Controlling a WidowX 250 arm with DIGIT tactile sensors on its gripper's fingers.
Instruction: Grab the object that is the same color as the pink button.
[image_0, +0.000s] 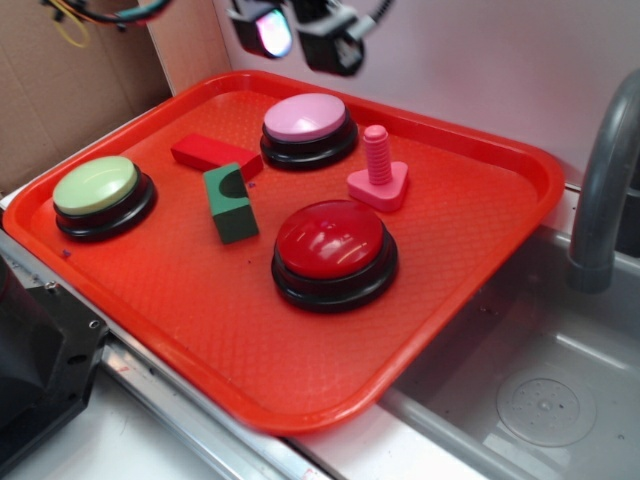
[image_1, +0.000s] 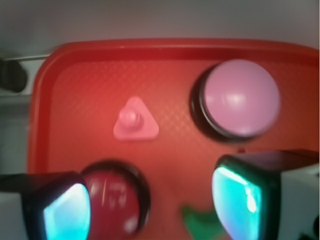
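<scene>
The small pink toy bolt (image_0: 378, 175) stands upright on the red tray (image_0: 470, 260), right of the pink button (image_0: 306, 128) and behind the red-topped button (image_0: 332, 250). In the wrist view the bolt (image_1: 135, 121) lies left of the pink button (image_1: 241, 98). My gripper (image_0: 300, 30) hangs high above the tray's middle, between the pink and red buttons. Its glowing pads (image_1: 67, 212) stand wide apart with nothing between them; the gripper (image_1: 155, 205) is open and empty.
A green notched block (image_0: 231, 203) and a red rectangular block (image_0: 212, 155) lie mid-tray. A light green-topped button (image_0: 100, 192) sits at the left. A grey sink with a faucet (image_0: 600, 190) is to the right. Cardboard stands at the back left.
</scene>
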